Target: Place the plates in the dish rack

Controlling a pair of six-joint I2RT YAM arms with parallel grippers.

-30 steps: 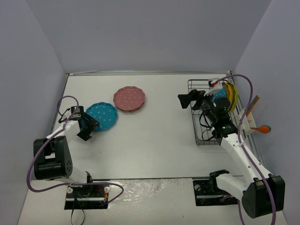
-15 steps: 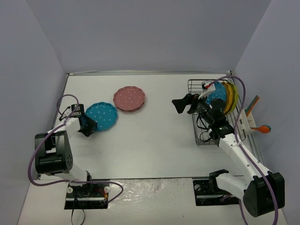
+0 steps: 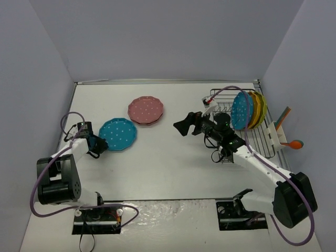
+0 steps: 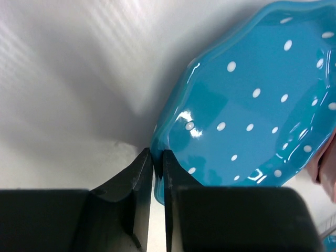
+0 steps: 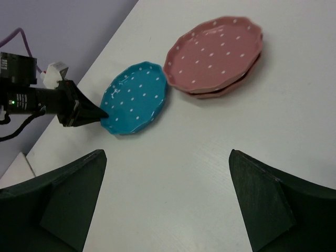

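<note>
While the left gripper (image 3: 98,144) lies low at the 9 o'clock side of the table (image 3: 173,168), its fingers are pressed almost together, and the rim of the blue plate (image 3: 118,134) is pinched between them. The right gripper (image 3: 185,126) is held above the middle of the table, fingers spread wide, with nothing gripped. At 1 o'clock from the blue plate, just beside it, two pink plates (image 3: 145,110) are stacked. At 3 o'clock, three plates (image 3: 249,110) are stood upright in the dish rack (image 3: 223,93).
</note>
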